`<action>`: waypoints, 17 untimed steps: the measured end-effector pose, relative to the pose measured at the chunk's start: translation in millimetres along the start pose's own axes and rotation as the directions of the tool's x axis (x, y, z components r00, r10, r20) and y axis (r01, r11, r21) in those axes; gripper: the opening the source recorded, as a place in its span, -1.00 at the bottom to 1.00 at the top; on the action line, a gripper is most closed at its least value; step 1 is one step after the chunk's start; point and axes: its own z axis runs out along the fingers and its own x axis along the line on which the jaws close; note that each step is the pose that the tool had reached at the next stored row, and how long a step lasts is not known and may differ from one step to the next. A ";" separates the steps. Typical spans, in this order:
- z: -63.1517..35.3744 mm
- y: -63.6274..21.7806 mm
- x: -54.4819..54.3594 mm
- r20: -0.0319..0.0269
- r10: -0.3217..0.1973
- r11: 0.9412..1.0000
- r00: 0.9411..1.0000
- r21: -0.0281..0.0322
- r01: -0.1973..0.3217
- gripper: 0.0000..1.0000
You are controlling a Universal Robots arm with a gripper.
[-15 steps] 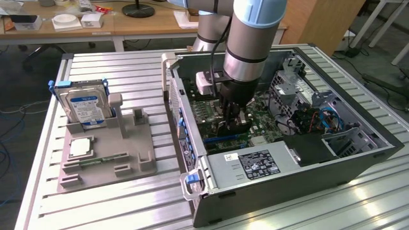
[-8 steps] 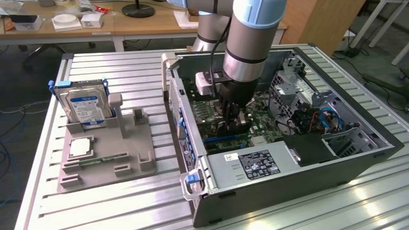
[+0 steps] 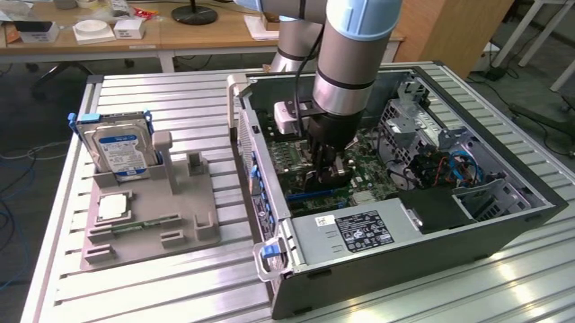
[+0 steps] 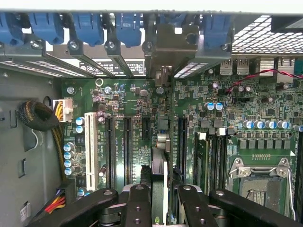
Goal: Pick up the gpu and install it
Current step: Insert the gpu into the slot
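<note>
The pick-up is done and the install step is in hand. The arm reaches down into the open dark-grey metal computer case [image 3: 503, 225], and its black 2-finger gripper [image 3: 325, 178] sits low inside that case, just above the green motherboard [image 4: 123, 101].

In the wrist view the gripper [image 4: 159, 201] is closed narrowly on the gpu [image 4: 159, 165], a thin, flat, dark circuit card seen edge-on, with 1 black finger [image 4: 137, 203] on each face. The card runs from the fingers toward the case's rear wall, where the row of blue plastic retaining clips [image 4: 90, 26] sits. It lies in line with the gap between the short black slot [image 4: 145, 127] and a long black slot [image 4: 182, 137]. I cannot tell whether its lower edge already touches a slot.

By my judgement, this step calls for keeping the card upright and parallel to the slot. Its metal end should meet the rear opening of the case, and the pressure should go straight down with no tilt.

Outside the case, on the exterior view's left of it, a silver hard drive with a blue-white label [image 3: 121, 149] stands in a grey plastic parts holder [image 3: 180, 222].
</note>
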 end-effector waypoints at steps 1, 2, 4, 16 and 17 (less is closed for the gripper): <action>0.0 0.0 0.0 0.000 0.000 1.000 1.000 0.000 0.000 -0.47; 0.3 0.0 0.1 0.000 0.000 1.000 1.000 0.000 0.000 -0.47; 1.2 0.0 0.0 0.000 0.000 1.000 1.000 0.000 0.000 -0.47; 2.7 0.3 -0.7 0.000 0.000 1.000 1.000 0.000 0.000 -0.47; 2.8 0.5 -0.8 0.000 0.000 1.000 1.000 0.000 0.000 -0.47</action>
